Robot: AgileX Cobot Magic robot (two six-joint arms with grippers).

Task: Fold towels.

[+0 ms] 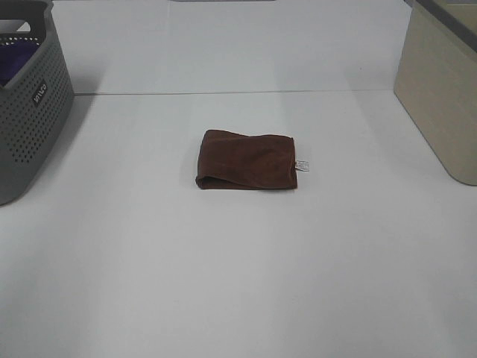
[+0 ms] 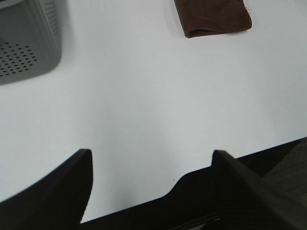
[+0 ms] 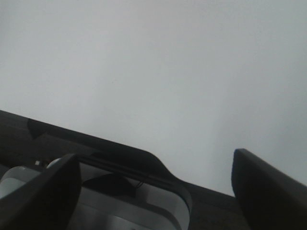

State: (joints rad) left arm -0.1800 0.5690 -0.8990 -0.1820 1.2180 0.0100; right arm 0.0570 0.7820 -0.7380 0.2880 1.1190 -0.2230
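A dark reddish-brown towel (image 1: 247,159) lies folded into a small rectangle at the middle of the white table, a small white tag (image 1: 302,165) sticking out at its right edge. The left wrist view catches the towel (image 2: 212,17) far off from my left gripper (image 2: 152,167), which hangs open over bare table near the front edge with nothing between its fingers. My right gripper (image 3: 156,175) is open too, above bare white surface by the table edge, and the towel is out of its view. Neither arm appears in the exterior high view.
A grey perforated basket (image 1: 28,104) stands at the far left with something purple inside; it also shows as the basket (image 2: 26,45) in the left wrist view. A beige box (image 1: 440,97) stands at the far right. The table's dark front edge (image 2: 201,184) runs below the left gripper.
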